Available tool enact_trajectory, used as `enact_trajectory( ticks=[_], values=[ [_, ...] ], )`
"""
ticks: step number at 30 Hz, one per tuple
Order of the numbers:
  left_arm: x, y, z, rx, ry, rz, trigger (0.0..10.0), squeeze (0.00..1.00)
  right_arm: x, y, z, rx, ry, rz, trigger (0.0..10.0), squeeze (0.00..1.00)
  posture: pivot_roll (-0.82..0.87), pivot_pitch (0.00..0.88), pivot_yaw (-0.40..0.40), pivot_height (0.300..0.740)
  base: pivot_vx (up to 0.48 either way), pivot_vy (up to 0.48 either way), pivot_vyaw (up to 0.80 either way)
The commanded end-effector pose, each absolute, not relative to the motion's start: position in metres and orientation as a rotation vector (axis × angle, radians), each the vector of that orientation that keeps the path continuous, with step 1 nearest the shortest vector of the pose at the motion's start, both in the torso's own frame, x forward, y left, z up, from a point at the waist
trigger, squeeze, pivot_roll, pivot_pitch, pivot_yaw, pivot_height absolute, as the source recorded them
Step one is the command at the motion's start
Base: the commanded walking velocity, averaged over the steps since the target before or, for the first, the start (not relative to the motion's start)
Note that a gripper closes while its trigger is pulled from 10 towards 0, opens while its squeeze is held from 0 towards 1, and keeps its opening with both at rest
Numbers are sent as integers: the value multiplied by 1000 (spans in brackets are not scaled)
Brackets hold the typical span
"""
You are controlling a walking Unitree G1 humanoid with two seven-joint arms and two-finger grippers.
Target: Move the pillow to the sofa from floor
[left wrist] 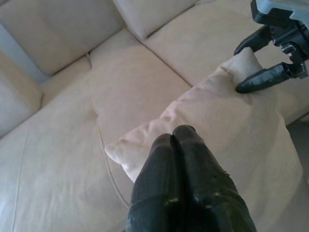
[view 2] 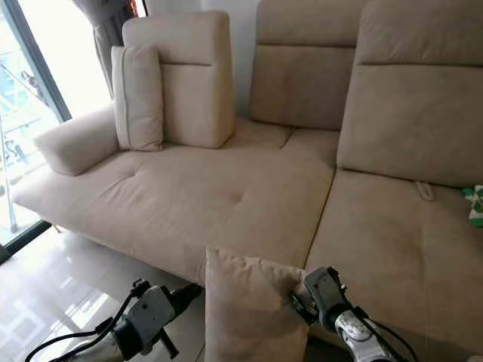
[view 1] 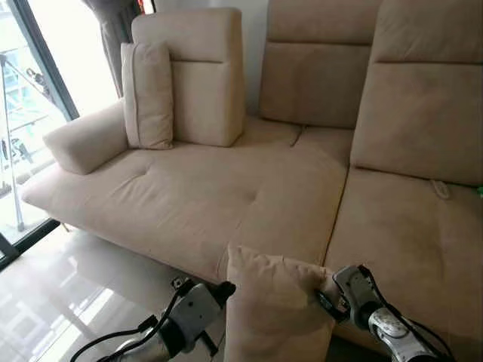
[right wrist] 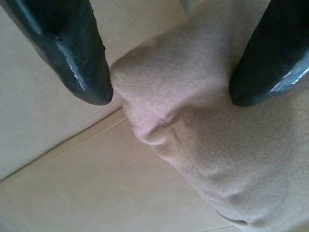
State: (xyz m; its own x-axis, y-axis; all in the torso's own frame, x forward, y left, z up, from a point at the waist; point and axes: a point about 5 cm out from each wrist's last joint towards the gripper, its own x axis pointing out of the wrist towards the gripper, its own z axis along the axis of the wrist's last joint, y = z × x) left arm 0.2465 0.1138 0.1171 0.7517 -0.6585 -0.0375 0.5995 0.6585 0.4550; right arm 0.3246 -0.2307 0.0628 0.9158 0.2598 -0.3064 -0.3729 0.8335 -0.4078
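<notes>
Daylight from a tall dark-framed window (view 1: 30,98) fell across a glossy pale tiled floor (view 1: 68,294) and a wide beige suede-like corner sofa (view 1: 226,188), which served as the landmark for everything else. No brand, label or readable writing showed on any surface, and no container stood in view. Upright against the sofa's far-left backrest block, just beside its rounded armrest, leaned a slim rectangular beige back cushion (view 1: 148,94). A small beige fabric tab (view 2: 425,190) lay on the sofa's right-hand seat, and a scrap of green-and-white patterned material (view 2: 476,205) touched that seat's far right edge. At the sofa's front edge, resting on the floor and standing upright between the two arms, was the square beige fabric pillow (view 1: 273,309), its upper part overlapping the seat's front lip. The left gripper (left wrist: 178,137) had its two black fingers pressed together, tips resting against the pillow's near-left corner without visibly pinching cloth. The right gripper (right wrist: 169,92) had its fingers spread on either side of the pillow's upper right corner, with the fabric bunched between them and both tips touching or nearly touching it. Grey curtain fabric (view 1: 113,30) hung behind the sofa's left end.
</notes>
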Motion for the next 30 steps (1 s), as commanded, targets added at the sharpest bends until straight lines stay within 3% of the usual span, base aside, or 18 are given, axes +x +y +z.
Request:
enact_trajectory(
  ticks=[1,5,6,7,8,19,22,24,30],
  values=[
    [244,118,115,502,-112,-715,10000,0,320,-225,53,-481,288,366,10000,0,315,182,126,573,0,0,0],
    [242,119,117,506,-105,-715,10000,0,322,-224,53,-495,293,353,10000,0,319,183,124,573,0,0,0],
    [241,119,117,508,-101,-713,10000,0,323,-224,54,-504,291,350,4941,0,318,181,121,573,0,0,0],
    [241,119,117,508,-101,-713,10000,0,323,-224,54,-504,291,350,4941,0,318,181,121,573,0,0,0],
    [241,119,118,509,-98,-710,10000,0,325,-222,55,-510,287,349,0,0,317,178,118,573,0,0,0],
    [247,111,122,497,-106,-694,10000,0,325,-220,57,-560,253,348,0,0,282,148,91,573,0,0,0],
    [255,107,123,512,-134,-701,10000,0,316,-216,53,-757,176,428,0,0,242,123,66,573,0,0,0],
    [255,107,123,512,-134,-701,10000,0,316,-216,53,-757,176,428,0,0,242,123,66,573,0,0,0],
    [272,113,119,588,-114,-731,10000,0,297,-211,47,-1025,72,633,0,0,165,90,48,573,0,0,0]
  ],
)
